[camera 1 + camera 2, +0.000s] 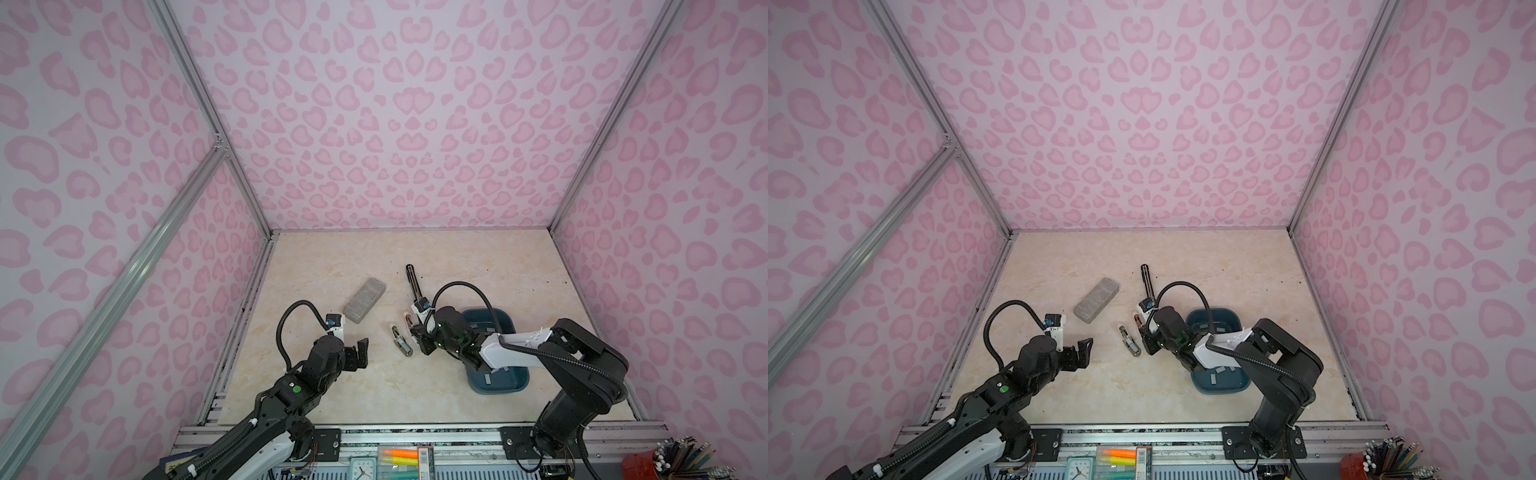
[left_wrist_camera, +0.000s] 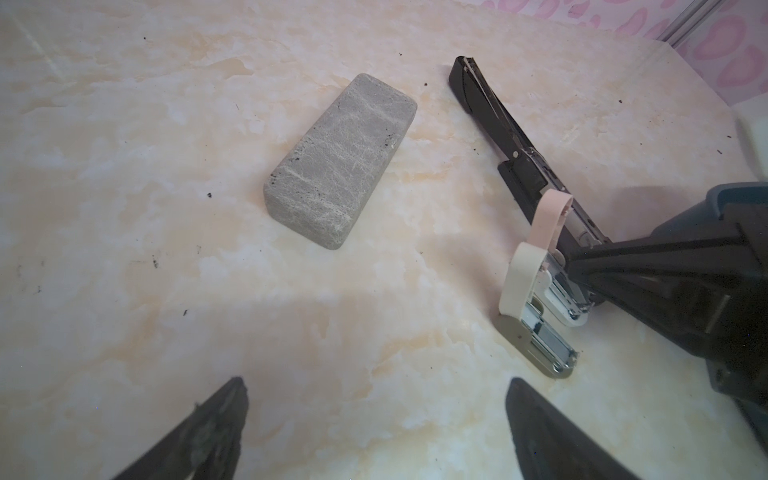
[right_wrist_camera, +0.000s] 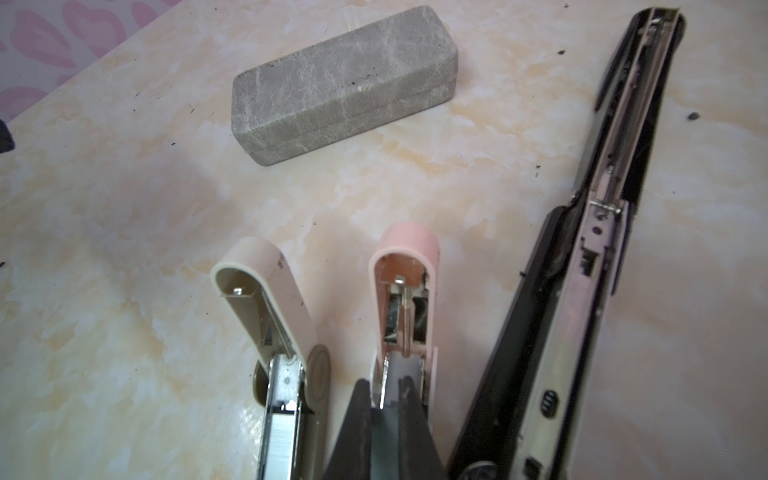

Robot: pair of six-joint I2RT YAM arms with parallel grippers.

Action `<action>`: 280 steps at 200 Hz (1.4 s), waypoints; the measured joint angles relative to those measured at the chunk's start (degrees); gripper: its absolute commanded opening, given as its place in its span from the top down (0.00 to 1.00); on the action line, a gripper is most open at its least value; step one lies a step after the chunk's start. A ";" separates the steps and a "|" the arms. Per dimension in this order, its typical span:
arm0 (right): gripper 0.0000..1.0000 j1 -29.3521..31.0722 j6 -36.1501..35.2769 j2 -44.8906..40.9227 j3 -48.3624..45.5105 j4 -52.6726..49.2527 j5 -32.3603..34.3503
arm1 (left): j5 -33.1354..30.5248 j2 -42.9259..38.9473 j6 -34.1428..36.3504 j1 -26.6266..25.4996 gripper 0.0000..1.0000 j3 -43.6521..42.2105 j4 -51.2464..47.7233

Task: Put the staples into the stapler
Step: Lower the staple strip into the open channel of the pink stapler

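Three staplers lie opened out side by side: a long black stapler (image 1: 413,282) (image 3: 602,249), a pink one (image 1: 409,322) (image 3: 409,291) and a beige one (image 1: 401,340) (image 3: 270,299), whose channel holds a silver row of staples (image 3: 282,440). My right gripper (image 1: 415,332) (image 3: 384,384) is over the pink stapler's open channel. It is shut on a thin grey staple strip (image 3: 384,419). More staples (image 1: 487,379) lie in the blue tray (image 1: 521,388), partly hidden under the right arm. My left gripper (image 1: 360,353) (image 2: 376,386) hovers open and empty, left of the staplers.
A big grey speckled block (image 1: 365,300) (image 2: 340,162) lies on the marble top, behind the left gripper. Pink patterned walls close three sides. Past the front rail are a small clock (image 1: 359,471), highlighters (image 1: 401,455) and a pencil cup (image 1: 665,461).
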 measured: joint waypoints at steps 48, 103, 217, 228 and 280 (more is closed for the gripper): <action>1.00 -0.37 0.00 1.01 0.37 0.00 0.02 | -0.39 0.63 0.00 -0.22 0.02 0.35 0.04; 1.00 -0.50 0.02 1.42 0.42 0.11 0.04 | -0.55 1.55 0.00 -0.50 0.02 0.68 0.04; 1.00 -0.57 -0.22 0.39 0.70 -0.17 0.44 | -1.64 4.37 0.00 -1.62 0.02 1.81 0.13; 1.00 -0.57 -0.22 0.79 0.87 -0.17 0.46 | -1.90 4.52 0.00 -1.90 0.02 1.88 0.07; 1.00 -0.68 -0.24 1.36 1.22 -0.20 0.46 | -2.82 5.31 0.04 -2.86 0.02 2.34 0.24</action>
